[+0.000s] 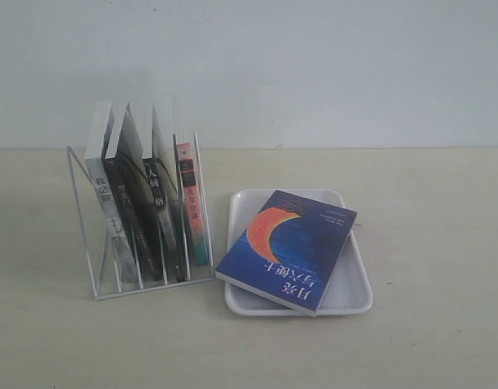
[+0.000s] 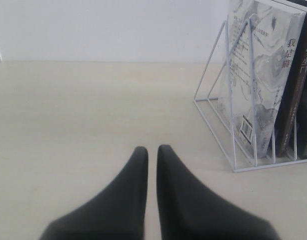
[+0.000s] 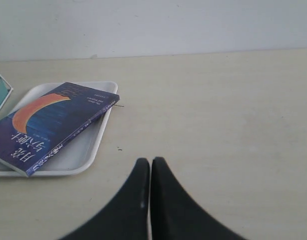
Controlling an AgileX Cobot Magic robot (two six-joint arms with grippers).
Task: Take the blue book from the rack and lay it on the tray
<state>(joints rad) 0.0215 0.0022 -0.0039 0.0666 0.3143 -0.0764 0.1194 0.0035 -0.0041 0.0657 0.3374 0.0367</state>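
Observation:
The blue book (image 1: 288, 250) with its orange crescent lies flat on the white tray (image 1: 353, 296), one corner over the tray's left rim. It shows again in the right wrist view, blue book (image 3: 48, 125) on the tray (image 3: 78, 160). The white wire rack (image 1: 143, 211) stands left of the tray holding several upright books; the rack (image 2: 238, 125) also shows in the left wrist view. My left gripper (image 2: 152, 150) is shut and empty over bare table, apart from the rack. Off to the side of the tray, my right gripper (image 3: 150, 161) is shut on nothing. Neither gripper appears in the exterior view.
A white-grey marbled book (image 2: 261, 75) fills the rack's outermost slot, with black-spined books (image 1: 139, 219) beside it and a pink-and-teal-spined book (image 1: 192, 203) nearest the tray. A pale wall (image 1: 314, 65) backs the light wooden table (image 1: 427, 243).

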